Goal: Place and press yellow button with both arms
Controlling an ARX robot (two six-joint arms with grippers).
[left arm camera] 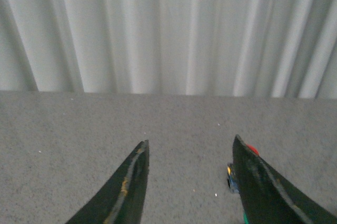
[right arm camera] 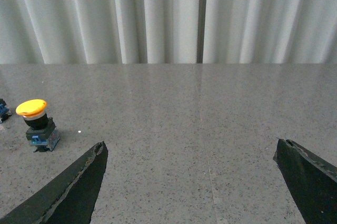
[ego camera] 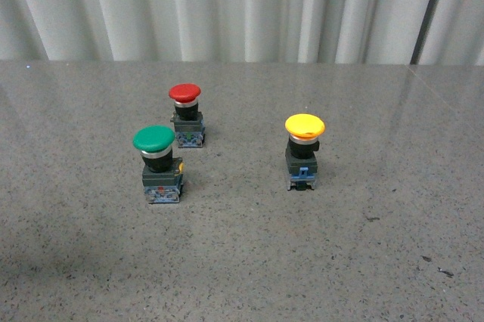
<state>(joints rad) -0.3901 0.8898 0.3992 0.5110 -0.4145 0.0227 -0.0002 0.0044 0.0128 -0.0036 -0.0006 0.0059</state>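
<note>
The left gripper (left arm camera: 191,139) is hovering over the table with its fingers parted and empty. The right gripper (right arm camera: 190,148) is gaping wider, also gripping nothing. The yellow button (ego camera: 304,148) is standing upright on the grey speckled tabletop (ego camera: 355,261), well apart from the green button (ego camera: 155,159) and the red button (ego camera: 185,114). Pale pleated curtains (ego camera: 227,4) are hanging behind the table.
</note>
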